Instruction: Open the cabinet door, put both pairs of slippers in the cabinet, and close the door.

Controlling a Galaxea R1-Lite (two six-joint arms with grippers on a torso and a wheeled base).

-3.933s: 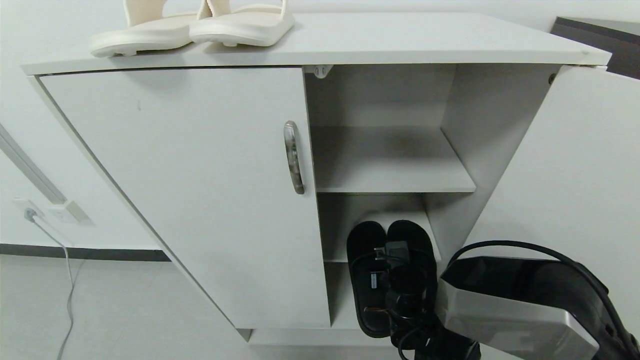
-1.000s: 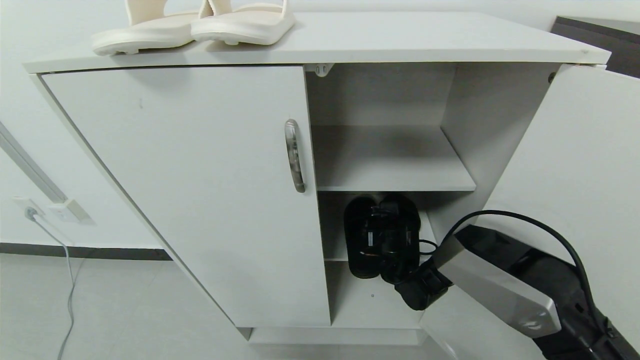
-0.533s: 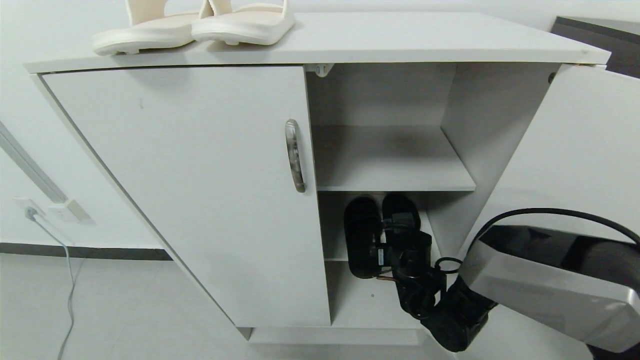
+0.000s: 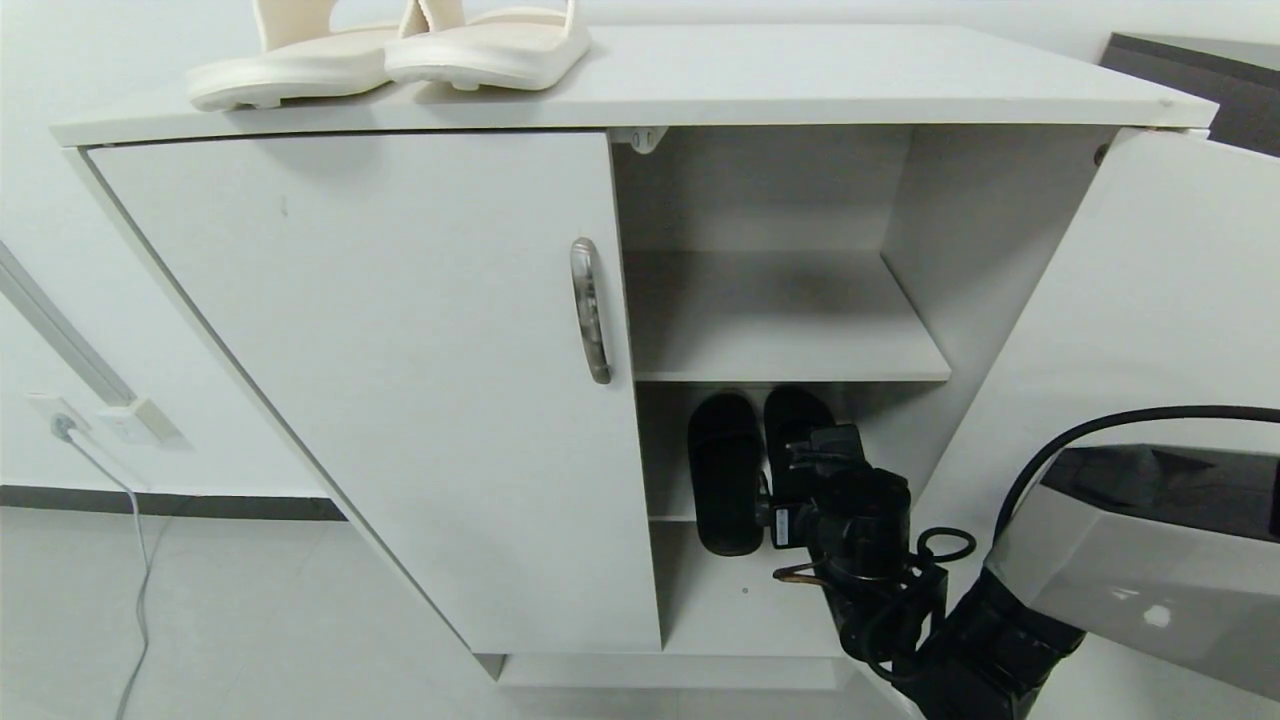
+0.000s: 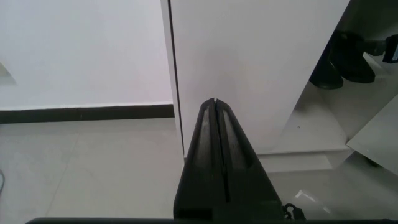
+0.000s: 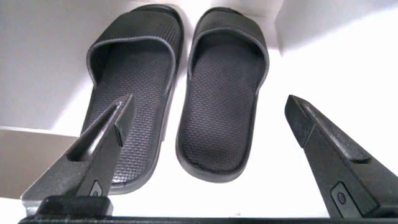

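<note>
Right pincer is spread wide open with nothing in it. Both fingers sit clear of the black slippers, one on either side of the pair, hanging just in front of the heels.

Those black slippers are inside the cabinet, on the lower shelf. They lie flat side by side, straps up and toes toward the back. They're right next to each other, but you can't really tell whether the edges touch. In the head view, the heel of the one nearer the left door pokes a little past that shelf's front edge. The upper shelf sits right above them.

Right door is swung open. Left door is shut, with its metal handle running down the edge next to the opening.

The cream slippers are up on the cabinet's top, at its left end close to the front edge, pressed up against each other.

Your left pincer is clamped fully together with nothing between the fingers. It's down low over the floor, aimed at the lower part of the left door.

Off to the cabinet's left there's a wall socket with a cable trailing down to the floor.
</note>
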